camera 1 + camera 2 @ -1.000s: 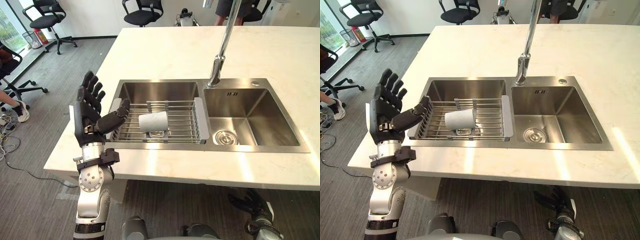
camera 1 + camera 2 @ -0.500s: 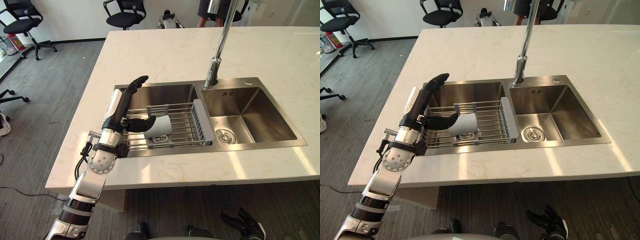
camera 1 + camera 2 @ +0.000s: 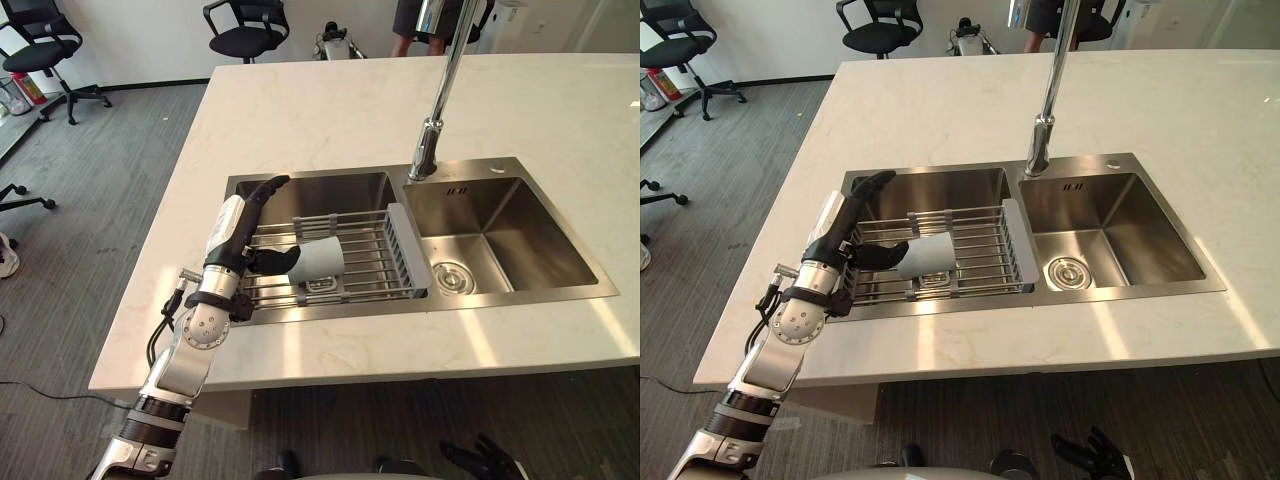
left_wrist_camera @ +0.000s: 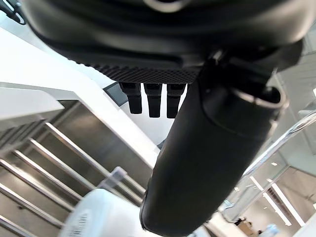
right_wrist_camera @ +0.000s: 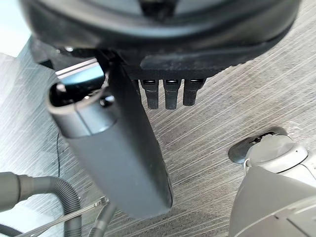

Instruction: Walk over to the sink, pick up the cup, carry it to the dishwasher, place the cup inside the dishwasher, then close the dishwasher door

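Note:
A white cup (image 3: 320,257) lies on its side on a wire rack (image 3: 365,250) across the left basin of the steel sink (image 3: 500,230). My left hand (image 3: 232,232) reaches in over the basin's left rim, open, fingers straight along the rack. Its thumb (image 3: 272,261) points at the cup's left end and touches it or nearly so. The left wrist view has the thumb (image 4: 212,148) just over the cup (image 4: 94,217). My right hand (image 3: 490,458) hangs low below the counter, open above the floor, with straight fingers (image 5: 170,96) in the right wrist view.
A tall tap (image 3: 437,100) rises behind the divider between the basins. The pale stone counter (image 3: 330,110) surrounds the sink. Office chairs (image 3: 245,25) and a person's legs (image 3: 415,20) are at the far end of the room.
The left hand has swung in from beside the counter's edge, then sunk lower over the rack, its thumb now by the cup. The camera shifted too.

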